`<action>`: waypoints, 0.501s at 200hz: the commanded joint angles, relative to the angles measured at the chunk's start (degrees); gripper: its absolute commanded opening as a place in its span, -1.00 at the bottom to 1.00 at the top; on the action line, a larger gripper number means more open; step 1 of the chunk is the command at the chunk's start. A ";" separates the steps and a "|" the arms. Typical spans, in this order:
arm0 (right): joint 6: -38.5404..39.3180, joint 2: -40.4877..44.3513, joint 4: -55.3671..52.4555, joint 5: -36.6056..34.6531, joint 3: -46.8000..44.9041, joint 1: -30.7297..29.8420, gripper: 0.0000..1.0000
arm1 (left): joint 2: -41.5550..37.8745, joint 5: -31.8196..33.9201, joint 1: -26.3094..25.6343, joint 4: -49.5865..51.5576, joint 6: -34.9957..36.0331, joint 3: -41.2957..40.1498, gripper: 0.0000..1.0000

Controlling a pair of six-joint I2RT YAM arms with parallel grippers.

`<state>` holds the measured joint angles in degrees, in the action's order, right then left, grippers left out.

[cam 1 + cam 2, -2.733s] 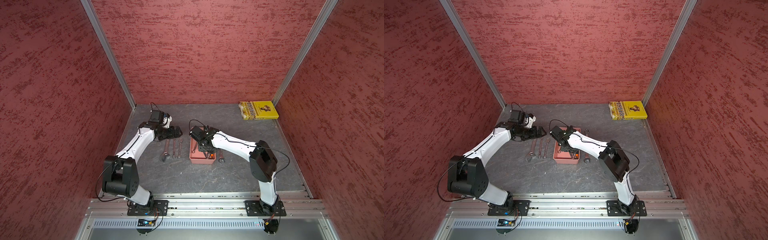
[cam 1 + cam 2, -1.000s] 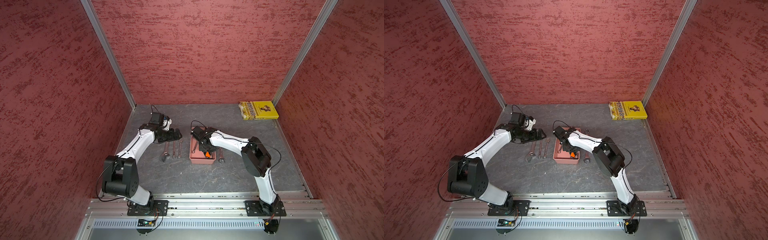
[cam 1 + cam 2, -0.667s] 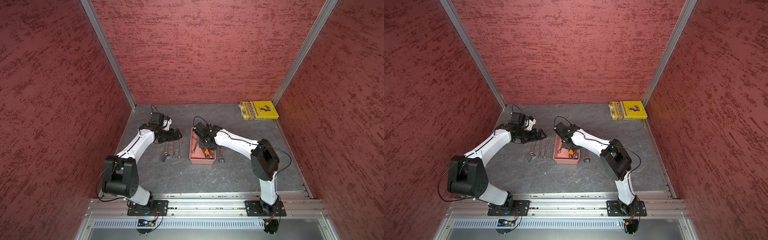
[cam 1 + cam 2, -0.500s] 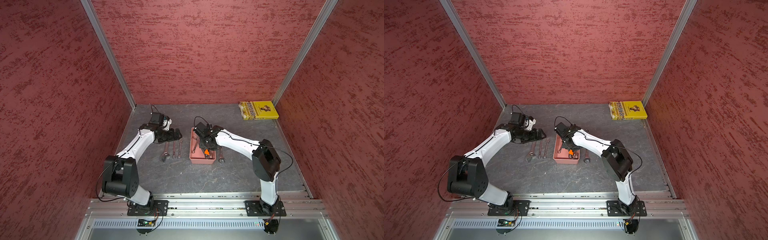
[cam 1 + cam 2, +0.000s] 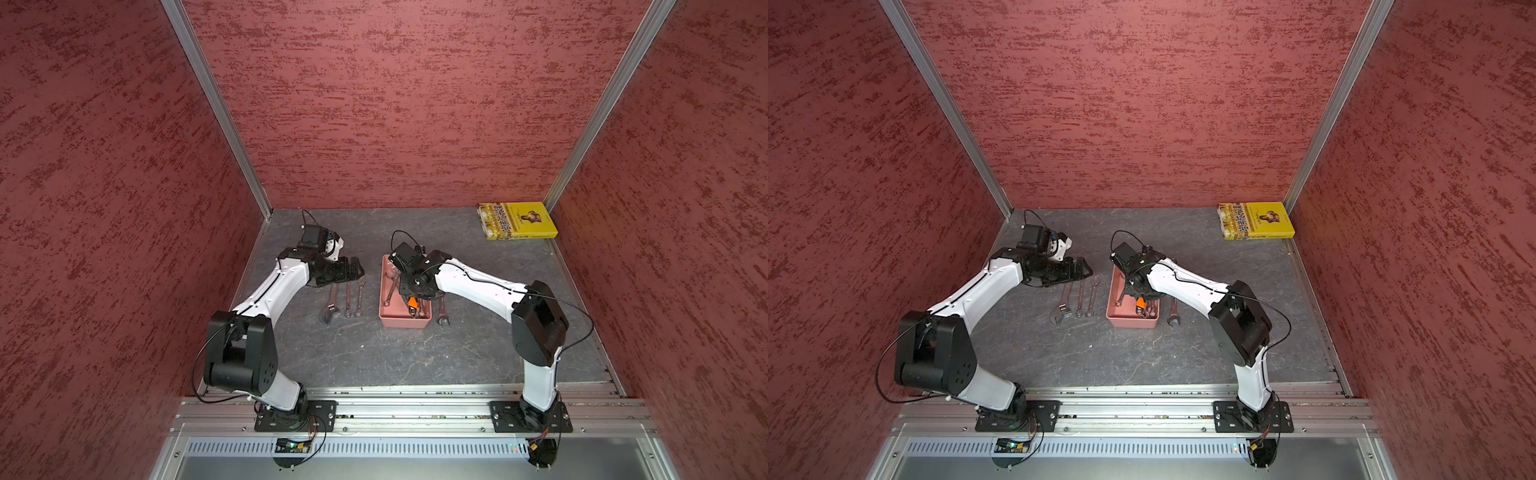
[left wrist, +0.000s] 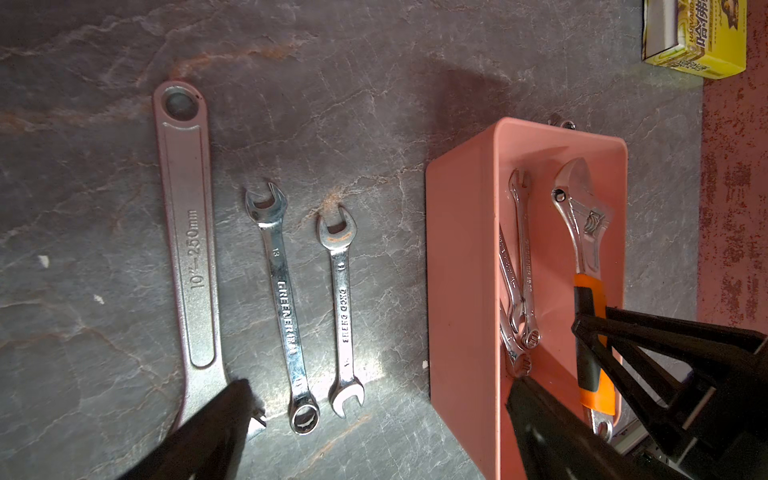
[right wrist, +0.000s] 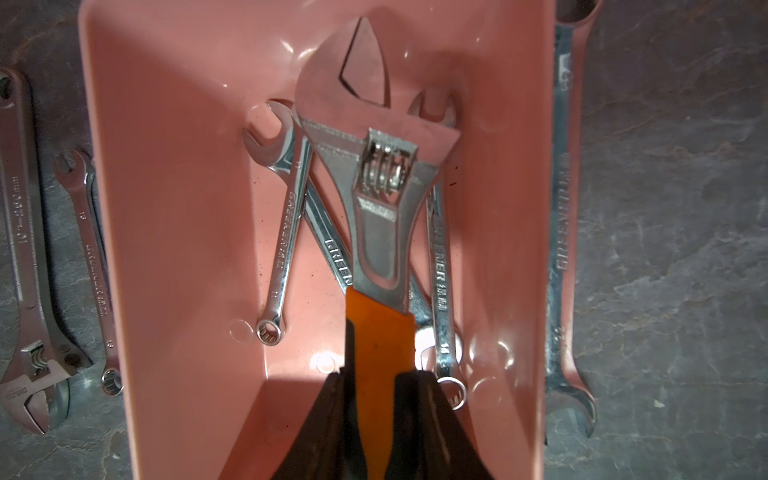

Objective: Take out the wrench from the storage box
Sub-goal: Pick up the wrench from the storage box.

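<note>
The salmon-pink storage box (image 5: 405,323) (image 5: 1132,322) sits mid-table. Inside it, an adjustable wrench (image 7: 380,199) (image 6: 582,224) with an orange handle (image 5: 411,302) lies across several slim chrome spanners (image 7: 286,216). My right gripper (image 7: 376,376) (image 5: 409,291) reaches down into the box and is shut on that orange handle. Whether the wrench is lifted off the spanners I cannot tell. My left gripper (image 6: 380,392) (image 5: 353,270) hangs open and empty to the left of the box, over the far ends of the wrenches on the table.
Left of the box, a large adjustable wrench (image 6: 187,232) and two spanners (image 6: 282,286) (image 6: 343,299) lie side by side. Another spanner (image 7: 561,249) (image 5: 441,309) lies along the box's right wall. A yellow book (image 5: 517,220) sits in the back right corner.
My right arm's elbow has swung outward to the right while its gripper stayed in the box, shut on the orange handle. The left arm has not moved.
</note>
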<state>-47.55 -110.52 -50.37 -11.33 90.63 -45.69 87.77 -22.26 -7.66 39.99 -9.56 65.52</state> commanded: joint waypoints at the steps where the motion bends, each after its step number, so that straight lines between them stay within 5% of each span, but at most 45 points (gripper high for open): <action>1: 0.50 3.87 1.55 -2.44 1.36 0.56 -1.00 | 0.23 -0.94 0.02 -0.61 0.81 -0.48 0.99; 100: 6.27 15.94 -2.12 -5.88 -5.99 5.47 -1.00 | 1.69 -1.95 -2.09 -0.94 -0.50 2.54 0.99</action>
<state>-44.82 -99.29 -53.08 -13.78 87.72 -43.51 88.33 -22.94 -8.86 39.94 -9.65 65.98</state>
